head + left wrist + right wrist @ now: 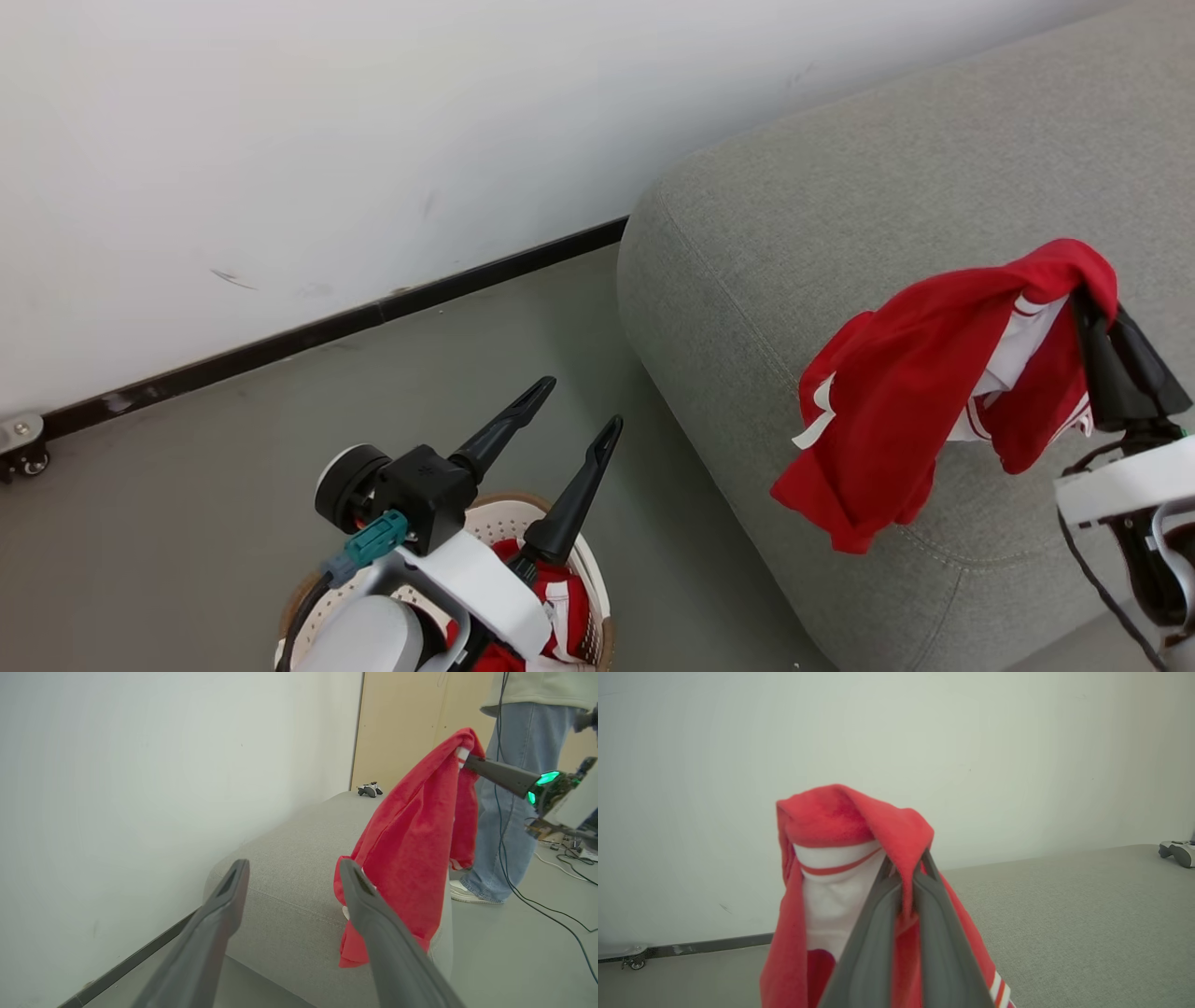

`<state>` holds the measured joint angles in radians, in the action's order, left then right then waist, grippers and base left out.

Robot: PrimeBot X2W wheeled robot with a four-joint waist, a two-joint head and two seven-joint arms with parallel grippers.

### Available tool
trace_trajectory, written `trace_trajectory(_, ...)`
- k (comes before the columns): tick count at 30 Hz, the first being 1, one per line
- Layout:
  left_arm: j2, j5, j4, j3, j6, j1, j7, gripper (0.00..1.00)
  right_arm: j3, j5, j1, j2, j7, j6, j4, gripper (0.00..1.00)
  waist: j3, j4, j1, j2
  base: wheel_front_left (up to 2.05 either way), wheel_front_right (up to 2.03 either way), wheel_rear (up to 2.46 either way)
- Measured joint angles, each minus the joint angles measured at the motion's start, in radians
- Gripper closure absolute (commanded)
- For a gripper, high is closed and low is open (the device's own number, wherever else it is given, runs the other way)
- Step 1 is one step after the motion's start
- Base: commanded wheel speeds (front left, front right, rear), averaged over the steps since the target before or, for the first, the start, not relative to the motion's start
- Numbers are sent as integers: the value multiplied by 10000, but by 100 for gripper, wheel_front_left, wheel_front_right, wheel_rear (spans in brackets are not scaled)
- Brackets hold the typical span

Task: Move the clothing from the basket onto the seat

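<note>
A red garment [920, 392] with white trim hangs from my right gripper [1088, 308], which is shut on its top fold above the near edge of the grey seat [840, 187]. Its lower end drapes against the seat's front corner. In the right wrist view the fingers pinch the red garment [850, 826] tightly. From the left wrist the same red garment [411, 840] dangles over the seat [289, 868]. My left gripper [569, 411] is open and holds nothing, above the cream basket [509, 523], where more red clothing [560, 597] lies, mostly hidden by the arm.
A white wall with a dark baseboard [327, 327] runs behind the grey floor. A person's legs in jeans [518, 802] stand beyond the seat, with cables [560, 868] on the floor. A game controller [369, 789] lies on the seat's far end.
</note>
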<state>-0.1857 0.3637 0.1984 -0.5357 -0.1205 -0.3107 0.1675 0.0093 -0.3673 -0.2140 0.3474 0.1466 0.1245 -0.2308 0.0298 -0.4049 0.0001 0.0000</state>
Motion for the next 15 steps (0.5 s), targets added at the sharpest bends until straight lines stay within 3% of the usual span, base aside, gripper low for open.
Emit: trace_trajectory(15,-426,-178,-537,499,395,172,-2,0,-353,125,-3199,1218,-752,0,-700,100,637,163,0,0,0,0,0)
